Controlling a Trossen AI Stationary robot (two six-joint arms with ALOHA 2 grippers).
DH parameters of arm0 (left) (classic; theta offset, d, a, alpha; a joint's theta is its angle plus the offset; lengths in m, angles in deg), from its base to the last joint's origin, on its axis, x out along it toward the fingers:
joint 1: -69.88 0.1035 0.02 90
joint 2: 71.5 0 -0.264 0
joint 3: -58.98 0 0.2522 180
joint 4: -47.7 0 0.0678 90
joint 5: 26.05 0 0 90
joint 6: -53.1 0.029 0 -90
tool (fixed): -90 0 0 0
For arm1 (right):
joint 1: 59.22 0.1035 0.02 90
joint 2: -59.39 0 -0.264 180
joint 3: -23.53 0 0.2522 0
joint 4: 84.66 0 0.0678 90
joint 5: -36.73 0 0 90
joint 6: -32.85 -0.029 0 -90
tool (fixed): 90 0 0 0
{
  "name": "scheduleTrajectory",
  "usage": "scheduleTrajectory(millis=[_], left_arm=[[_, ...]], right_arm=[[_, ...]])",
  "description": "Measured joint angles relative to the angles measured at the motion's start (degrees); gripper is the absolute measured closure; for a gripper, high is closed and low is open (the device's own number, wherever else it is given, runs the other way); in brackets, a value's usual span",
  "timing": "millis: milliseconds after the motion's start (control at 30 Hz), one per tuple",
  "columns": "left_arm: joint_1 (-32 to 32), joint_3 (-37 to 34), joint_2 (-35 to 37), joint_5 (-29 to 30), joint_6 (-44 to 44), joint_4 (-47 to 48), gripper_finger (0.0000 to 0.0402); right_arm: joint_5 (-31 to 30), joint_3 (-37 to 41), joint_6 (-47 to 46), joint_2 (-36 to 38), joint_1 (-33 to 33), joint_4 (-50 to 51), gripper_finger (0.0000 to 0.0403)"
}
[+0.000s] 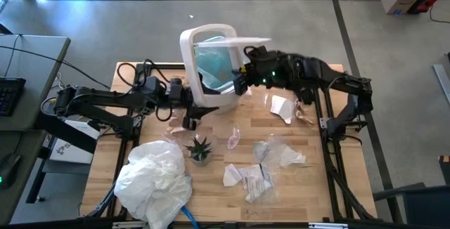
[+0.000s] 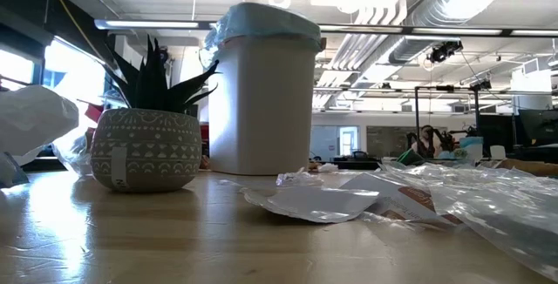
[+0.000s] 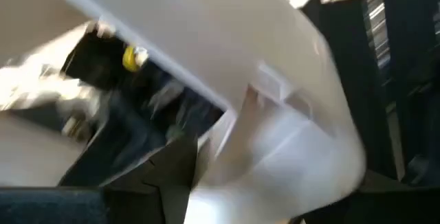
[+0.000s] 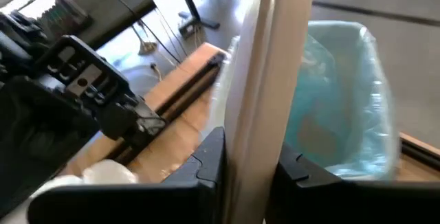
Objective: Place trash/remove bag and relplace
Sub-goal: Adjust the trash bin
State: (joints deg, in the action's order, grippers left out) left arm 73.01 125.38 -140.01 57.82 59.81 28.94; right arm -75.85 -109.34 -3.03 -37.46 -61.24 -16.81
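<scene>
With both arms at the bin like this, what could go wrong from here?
The right gripper is shut on the bin's raised lid; if it slips, the lid could drop back over the blue bag. The left gripper is at the lid's frame; a push could tip it. Scraps remain on the table.

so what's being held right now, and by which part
The right gripper is shut on the white bin's lid, pinching its thin edge. The left gripper sits at the raised lid's frame; its hold cannot be told.

Grey concrete floor, exposed ceiling pipes, bright window.
</scene>
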Motion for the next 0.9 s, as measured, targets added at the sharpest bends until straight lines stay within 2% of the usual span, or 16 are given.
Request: scheduleTrajectory(millis=[233, 267, 367, 733, 900], left_arm=[[0.7, -0.1, 5.3, 6.4, -0.3, 21.1, 0.0212], [0.6, -0.2, 5.8, 7.5, -0.2, 23.5, 0.0212], [0.7, -0.2, 7.0, 9.8, 0.0, 29.6, 0.0212], [0.5, -0.2, 11.5, 12.6, -2.2, 41.5, 0.0212], [0.5, -0.2, 13.6, 21.0, -2.2, 47.2, 0.0212]], right_arm=[[9.5, 0.0, 5.2, 0.3, -7.0, 1.2, 0.0367], [12.5, 0.0, 6.3, 0.4, -7.9, 1.5, 0.0368], [16.3, -0.1, 7.5, 0.8, -10.2, 1.3, 0.0369], [21.0, 0.0, 9.5, 0.6, -18.4, 4.5, 0.0369], [22.6, -0.1, 9.3, -0.2, -21.1, 3.9, 0.0369]])
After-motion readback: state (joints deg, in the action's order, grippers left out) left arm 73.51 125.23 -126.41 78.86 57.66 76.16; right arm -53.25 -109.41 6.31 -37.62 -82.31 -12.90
